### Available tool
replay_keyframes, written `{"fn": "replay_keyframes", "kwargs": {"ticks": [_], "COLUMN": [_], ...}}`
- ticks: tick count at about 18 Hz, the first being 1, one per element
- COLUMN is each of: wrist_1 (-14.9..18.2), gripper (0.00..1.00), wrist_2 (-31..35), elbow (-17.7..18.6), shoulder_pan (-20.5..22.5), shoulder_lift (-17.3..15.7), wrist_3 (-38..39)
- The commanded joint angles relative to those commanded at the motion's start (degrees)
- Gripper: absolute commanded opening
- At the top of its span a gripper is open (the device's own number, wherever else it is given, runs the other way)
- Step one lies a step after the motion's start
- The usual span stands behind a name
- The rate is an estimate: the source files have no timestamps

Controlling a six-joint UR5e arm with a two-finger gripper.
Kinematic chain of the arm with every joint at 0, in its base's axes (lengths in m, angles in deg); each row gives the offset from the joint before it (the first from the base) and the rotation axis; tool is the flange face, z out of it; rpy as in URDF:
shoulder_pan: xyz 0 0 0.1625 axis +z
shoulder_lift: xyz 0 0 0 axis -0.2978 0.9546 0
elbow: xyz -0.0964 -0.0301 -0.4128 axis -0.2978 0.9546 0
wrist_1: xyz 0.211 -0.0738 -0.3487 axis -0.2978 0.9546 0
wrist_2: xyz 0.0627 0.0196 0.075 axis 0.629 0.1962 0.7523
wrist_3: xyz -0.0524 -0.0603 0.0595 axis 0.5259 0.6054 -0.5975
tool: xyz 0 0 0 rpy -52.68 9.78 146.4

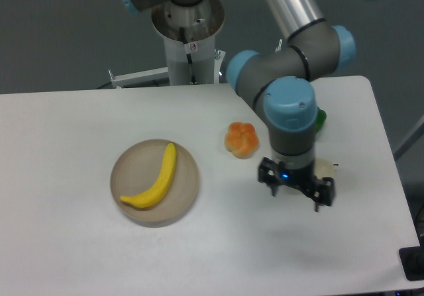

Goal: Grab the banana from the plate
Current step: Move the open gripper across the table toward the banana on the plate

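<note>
The bright-yellow banana (157,179) lies curved across the round beige plate (185,197) at the left-middle of the white table. My gripper (295,198) hangs well to the right of the plate, pointing down above the table. Its two dark fingers stand apart with nothing between them. It holds nothing and is clear of the banana.
A round orange lobed fruit (241,139) sits between the plate and the gripper. A green object (320,119) shows partly behind the arm's wrist. The robot's base column (189,38) stands at the back. The table's right edge (391,177) is well away from the gripper.
</note>
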State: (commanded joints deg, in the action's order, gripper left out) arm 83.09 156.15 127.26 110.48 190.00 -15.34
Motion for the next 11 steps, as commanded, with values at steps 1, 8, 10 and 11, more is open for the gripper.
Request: {"fn": "replay_keyframes", "kwargs": {"ticks": [1, 8, 10, 11], "wrist_1": [-0.35, -4.99, -10.00, -11.68], "gripper": [1.00, 1.00, 1.00, 1.00], "wrist_2": [-0.36, -2.56, -5.80, -6.34], "elbow": [1.50, 9.40, 13.35, 15.73], "shoulder_pan": [-0.88, -4.84, -5.20, -5.29], "shoulder_lift": [-0.62, -3.00, -3.35, -3.87], "wrist_3": [0.98, 7.75, 8.80, 8.98]}}
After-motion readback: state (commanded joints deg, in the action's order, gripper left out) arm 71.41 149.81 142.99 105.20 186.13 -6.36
